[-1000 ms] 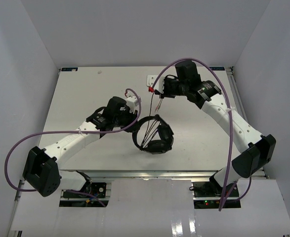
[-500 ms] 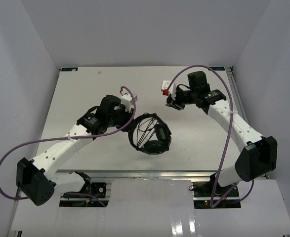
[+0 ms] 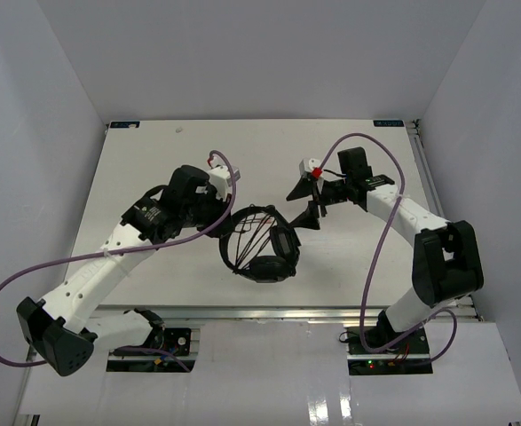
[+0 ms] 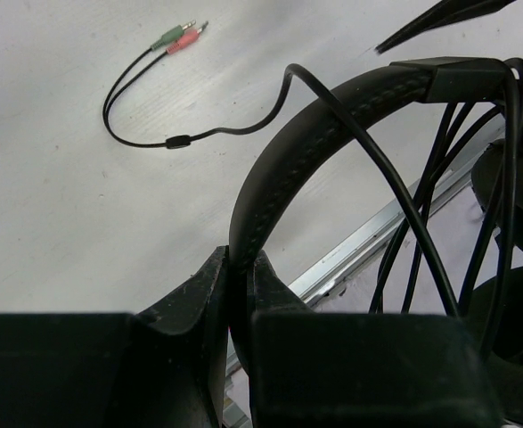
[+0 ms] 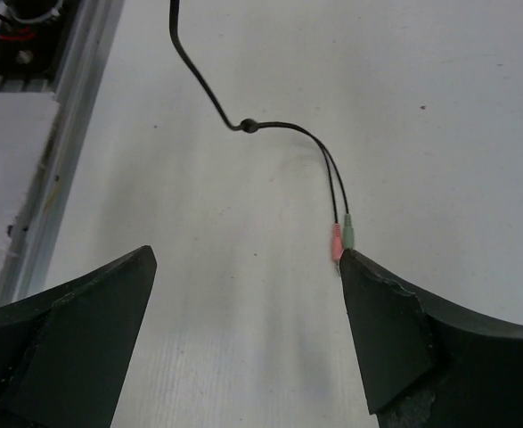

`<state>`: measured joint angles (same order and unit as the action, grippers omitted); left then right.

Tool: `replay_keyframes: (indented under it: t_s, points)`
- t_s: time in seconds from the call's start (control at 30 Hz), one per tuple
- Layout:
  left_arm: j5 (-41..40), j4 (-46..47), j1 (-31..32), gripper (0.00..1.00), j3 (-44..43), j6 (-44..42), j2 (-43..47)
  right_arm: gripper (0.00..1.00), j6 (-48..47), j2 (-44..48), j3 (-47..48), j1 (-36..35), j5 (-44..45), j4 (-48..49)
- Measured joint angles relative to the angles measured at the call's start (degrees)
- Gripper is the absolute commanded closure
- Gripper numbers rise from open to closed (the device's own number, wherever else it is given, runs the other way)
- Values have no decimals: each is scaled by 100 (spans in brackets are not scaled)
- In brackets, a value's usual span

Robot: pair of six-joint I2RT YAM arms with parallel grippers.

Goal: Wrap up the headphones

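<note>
Black headphones (image 3: 282, 241), cups toward near-right, headband (image 4: 332, 116) clamped in left claw (image 4: 237, 267); right claw (image 5: 243, 267) wide apart, empty.

right pincer (image 5: 245, 257) wide | headphones cord (image 5: 209, 105) on table (image 5: 466, 107) | plugs (image 5: 342, 239) beside fingertip (image 5: 372, 299)

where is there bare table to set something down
Bare: the table far left, beyond the left arm, and the near-right patch between the headphones and the right arm. Crowded: the middle, where the left gripper clamps the headband and the open right gripper hovers by the cord plugs.
</note>
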<state>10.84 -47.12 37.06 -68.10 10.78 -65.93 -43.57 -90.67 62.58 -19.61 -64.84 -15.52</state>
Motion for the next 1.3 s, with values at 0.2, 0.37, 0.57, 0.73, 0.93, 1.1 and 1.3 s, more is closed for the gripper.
replay_keyframes:
  t_s: [0.2, 0.37, 0.57, 0.73, 0.93, 1.1, 1.3]
  points:
    - [-57, -238, 0, 100, -251, 79, 105, 10, 1882, -577, -183, -305, -430, 1812]
    - [-98, -341, 2, 100, -257, 130, 133, 10, 3611, -635, -798, -754, -158, 3748]
    - [-95, -395, 6, 100, -300, 220, 133, 7, 5050, -918, -992, -988, 163, 5444]
    - [-92, -392, 9, 100, -392, 274, 133, 8, 5662, -1127, -996, -1342, 356, 6193]
    - [-87, -395, 9, 100, -406, 345, 155, 84, 5998, -1416, -963, -1651, 483, 6497]
    - [-97, -433, 9, 100, -405, 372, 267, 92, 6143, -1403, -952, -1439, 469, 6510]
    - [-95, -395, 9, 100, -208, 397, 514, 92, 5952, -733, -912, -587, 358, 6226]
